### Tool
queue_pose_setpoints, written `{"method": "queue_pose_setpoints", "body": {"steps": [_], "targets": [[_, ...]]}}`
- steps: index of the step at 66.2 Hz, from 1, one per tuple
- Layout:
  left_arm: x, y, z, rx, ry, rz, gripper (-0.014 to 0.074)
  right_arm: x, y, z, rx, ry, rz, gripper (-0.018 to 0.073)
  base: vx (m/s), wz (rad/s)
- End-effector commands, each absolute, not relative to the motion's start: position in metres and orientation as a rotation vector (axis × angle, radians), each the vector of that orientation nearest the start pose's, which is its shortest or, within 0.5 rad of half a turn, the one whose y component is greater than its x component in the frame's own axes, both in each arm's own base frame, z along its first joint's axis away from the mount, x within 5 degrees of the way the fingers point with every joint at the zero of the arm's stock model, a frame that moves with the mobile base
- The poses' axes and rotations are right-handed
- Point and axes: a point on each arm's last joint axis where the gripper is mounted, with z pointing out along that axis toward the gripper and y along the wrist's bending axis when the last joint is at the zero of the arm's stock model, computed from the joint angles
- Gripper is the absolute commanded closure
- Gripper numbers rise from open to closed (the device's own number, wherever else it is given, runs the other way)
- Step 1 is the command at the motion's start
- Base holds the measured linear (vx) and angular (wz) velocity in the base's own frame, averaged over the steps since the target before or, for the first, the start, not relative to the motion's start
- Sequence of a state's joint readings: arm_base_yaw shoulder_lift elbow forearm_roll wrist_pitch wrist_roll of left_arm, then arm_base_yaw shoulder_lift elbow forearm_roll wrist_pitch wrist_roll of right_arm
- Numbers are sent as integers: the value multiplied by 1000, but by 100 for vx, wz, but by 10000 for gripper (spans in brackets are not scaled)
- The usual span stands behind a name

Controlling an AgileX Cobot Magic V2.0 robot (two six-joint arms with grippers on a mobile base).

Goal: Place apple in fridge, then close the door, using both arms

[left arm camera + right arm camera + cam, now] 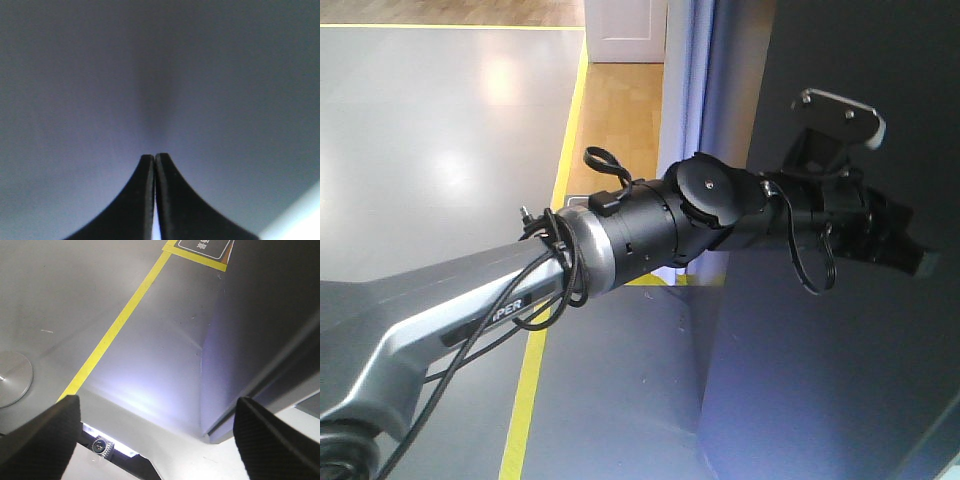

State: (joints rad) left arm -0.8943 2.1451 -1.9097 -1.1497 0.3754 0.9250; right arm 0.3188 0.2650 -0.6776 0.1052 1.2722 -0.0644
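A: Matte black is all I have up close: my left gripper [154, 165] has its two fingers clenched together with nothing between them, tips toward the dark grey door [75, 100].

B: From the front camera, does the arm touch it?

A: The left arm [700, 215] reaches to the door's outer face [840, 360], the gripper [905, 250] seems against it, near the door's upper part. I judge this is the closing push.

B: And your right side?

A: The right gripper [155, 440] is released, the fingers [42, 435] stand wide apart and hold nothing. It looks down at the grey floor [60, 295] with the yellow tape line [120, 320]; the dark door panel [270, 305] is at the right edge.

B: Where is the apple?

A: I cannot see it in any view; I suppose it is inside the fridge, but this is a guess.

B: How to finish well?

A: I would push slowly, straight against the panel, keep the fingers flat so they do not slide, and keep the right arm clear of the door edge.
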Motion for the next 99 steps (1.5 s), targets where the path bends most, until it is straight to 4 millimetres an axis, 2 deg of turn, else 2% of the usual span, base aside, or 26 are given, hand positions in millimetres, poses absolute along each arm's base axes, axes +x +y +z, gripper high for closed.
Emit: {"method": "queue_pose_setpoints", "body": {"steps": [1,10,20,35,45,61,70,80,91,99], "targets": [[287,-416,346,944,1672,-1101,602,10,13,318,-457,2279,259,-32,0,0],[280,-408,355,1044,1663,-1064,602,10,13,318,-457,2279,259,-32,0,0],[273,-393,372,1035,1759,-1014,602,10,13,318,-457,2279,257,-32,0,0],[258,-352,391,1108,2000,-725,602,10,13,318,-456,2277,258,-32,0,0],[245,-325,399,1111,2030,-595,602,10,13,318,-456,2277,258,-32,0,0],[210,-275,389,1043,1993,-583,602,10,13,318,-456,2277,258,-32,0,0],[192,-236,387,964,1965,-573,602,10,13,318,-456,2277,259,-32,0,0],[177,-194,374,889,2000,-532,602,10,13,318,-456,2277,259,-32,0,0],[158,-163,360,836,2021,-524,602,10,13,318,-456,2277,260,-32,0,0],[146,-150,351,818,1996,-529,602,10,13,318,-457,2277,262,-32,0,0]]}}
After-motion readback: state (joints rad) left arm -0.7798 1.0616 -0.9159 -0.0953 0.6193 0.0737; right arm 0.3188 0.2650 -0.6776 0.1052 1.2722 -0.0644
